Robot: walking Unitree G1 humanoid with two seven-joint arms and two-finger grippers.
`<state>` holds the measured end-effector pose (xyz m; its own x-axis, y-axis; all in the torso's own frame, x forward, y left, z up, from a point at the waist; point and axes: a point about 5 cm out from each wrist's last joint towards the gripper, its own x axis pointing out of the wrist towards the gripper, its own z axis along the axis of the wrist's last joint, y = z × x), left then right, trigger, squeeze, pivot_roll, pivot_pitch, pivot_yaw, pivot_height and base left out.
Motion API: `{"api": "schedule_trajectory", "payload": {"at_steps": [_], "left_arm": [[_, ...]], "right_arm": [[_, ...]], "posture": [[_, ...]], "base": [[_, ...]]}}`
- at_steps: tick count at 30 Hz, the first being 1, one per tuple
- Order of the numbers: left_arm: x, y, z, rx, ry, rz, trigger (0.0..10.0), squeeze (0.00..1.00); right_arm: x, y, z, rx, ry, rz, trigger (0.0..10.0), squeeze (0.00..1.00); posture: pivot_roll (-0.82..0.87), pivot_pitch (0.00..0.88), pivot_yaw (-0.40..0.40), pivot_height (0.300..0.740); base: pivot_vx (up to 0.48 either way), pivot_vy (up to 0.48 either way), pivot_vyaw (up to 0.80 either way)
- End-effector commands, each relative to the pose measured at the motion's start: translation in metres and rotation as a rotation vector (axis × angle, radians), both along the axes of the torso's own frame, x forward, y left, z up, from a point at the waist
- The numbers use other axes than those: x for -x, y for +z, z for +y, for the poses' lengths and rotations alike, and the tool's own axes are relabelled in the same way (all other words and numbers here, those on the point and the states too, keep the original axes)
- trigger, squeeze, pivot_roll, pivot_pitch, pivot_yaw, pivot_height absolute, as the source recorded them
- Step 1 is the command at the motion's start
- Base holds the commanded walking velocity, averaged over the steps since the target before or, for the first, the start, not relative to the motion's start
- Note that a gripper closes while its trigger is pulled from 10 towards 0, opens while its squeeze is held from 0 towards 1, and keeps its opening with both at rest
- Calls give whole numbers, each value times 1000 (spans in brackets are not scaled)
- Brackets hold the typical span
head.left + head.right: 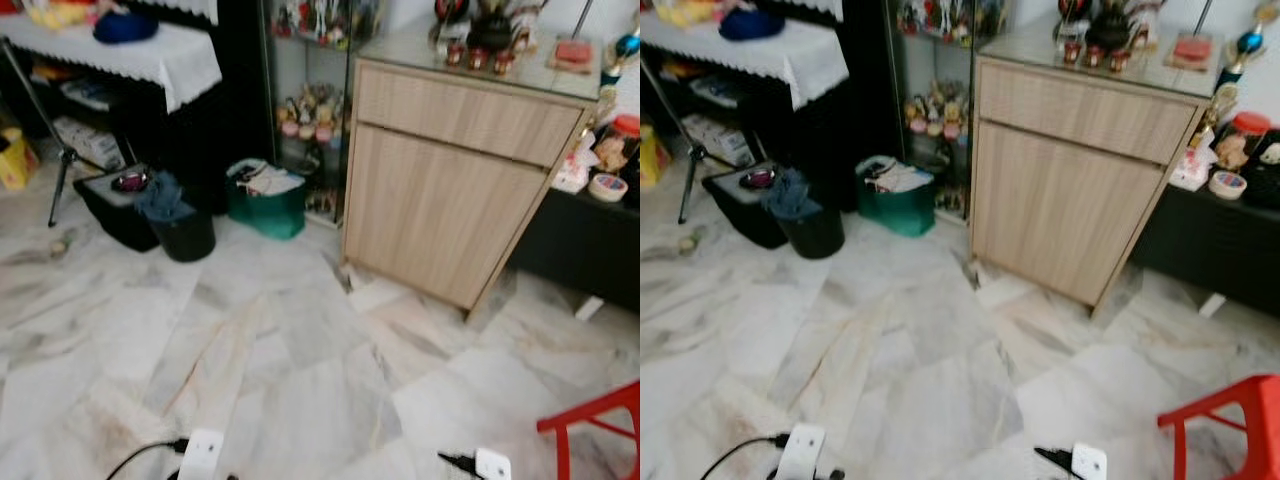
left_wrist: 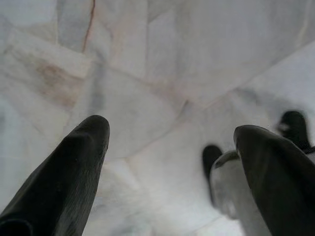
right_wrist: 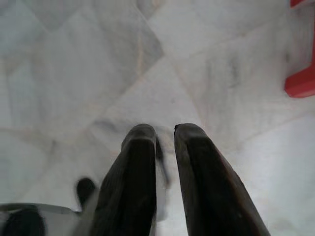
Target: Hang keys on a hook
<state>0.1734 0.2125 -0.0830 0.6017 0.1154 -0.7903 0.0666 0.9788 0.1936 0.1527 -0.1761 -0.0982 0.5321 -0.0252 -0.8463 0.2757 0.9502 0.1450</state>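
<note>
Robot stood on the marble floor [image 1: 300, 380], facing a wooden cabinet [image 1: 450, 190].

Both arms hung low. The left claw [image 2: 170, 135] was spread wide over the tiles; the right claw [image 3: 165, 135] was almost pressed together, a thin blurred thing between its fingers. I could not make out keys or a hook.

Open passage: I see bare marble floor [image 1: 300, 380] across centre and lower frame | Upper right: wooden cabinet [image 1: 455, 190] blocks | Upper left: draped table [image 1: 150, 55], tripod leg [image 1: 60, 175], black bin [image 1: 180, 225], green basket [image 1: 265, 200] crowd the wall | Lower right corner: red stool [image 1: 600, 425] intrudes.
</note>
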Motion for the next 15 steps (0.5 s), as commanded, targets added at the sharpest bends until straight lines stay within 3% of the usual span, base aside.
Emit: {"api": "schedule_trajectory", "payload": {"at_steps": [1,11,15], "left_arm": [[1,-1,-4,-2,-23,12,10000,0],[4,-4,-11,8,-24,7,10000,0],[6,-5,-16,15,-26,9,10000,0]], "right_arm": [[4,-1,-4,8,-17,9,10000,0],[9,-2,-12,18,-28,23,10000,0],[11,-2,-16,19,-56,14,10000,0]], "posture": [[70,0,15,740],[90,0,0,740],[89,0,-18,740]], "base": [[0,-304,-650],[0,-302,-649],[0,-332,0]]}}
